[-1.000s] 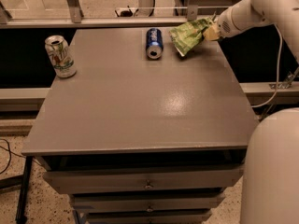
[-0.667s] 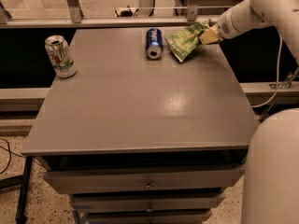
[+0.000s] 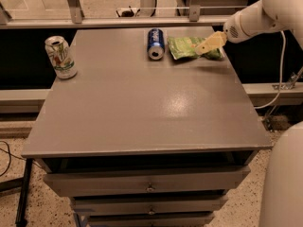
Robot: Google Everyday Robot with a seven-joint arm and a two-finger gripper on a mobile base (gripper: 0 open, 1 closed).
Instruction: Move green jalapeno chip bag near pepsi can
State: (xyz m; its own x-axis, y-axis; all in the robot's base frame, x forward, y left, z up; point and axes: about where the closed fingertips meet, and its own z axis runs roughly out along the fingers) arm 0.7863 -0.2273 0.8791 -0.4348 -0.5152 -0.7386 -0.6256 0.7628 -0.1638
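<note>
Right, grey matte worktop (image 3: 142,108) with a faint sheen right of centre, atop a cabinet with stacked drawers (image 3: 147,181). At the far edge, pepsi can (image 3: 155,43) on its side, silver top toward the camera. Just beside it on the right, with a narrow gap, green jalapeno chip bag (image 3: 182,46) lying flat near the far right corner. End effector (image 3: 208,44) over the bag's right end, reaching in from the right on a white arm (image 3: 251,20); cannot tell how far open, nor whether gripping the bag. Far left, upright white-and-green can (image 3: 60,56), well apart from the rest. Behind, a metal rail (image 3: 118,21) and dark gap. Speckled floor (image 3: 236,212) below; white cable (image 3: 282,65) hanging at right.
</note>
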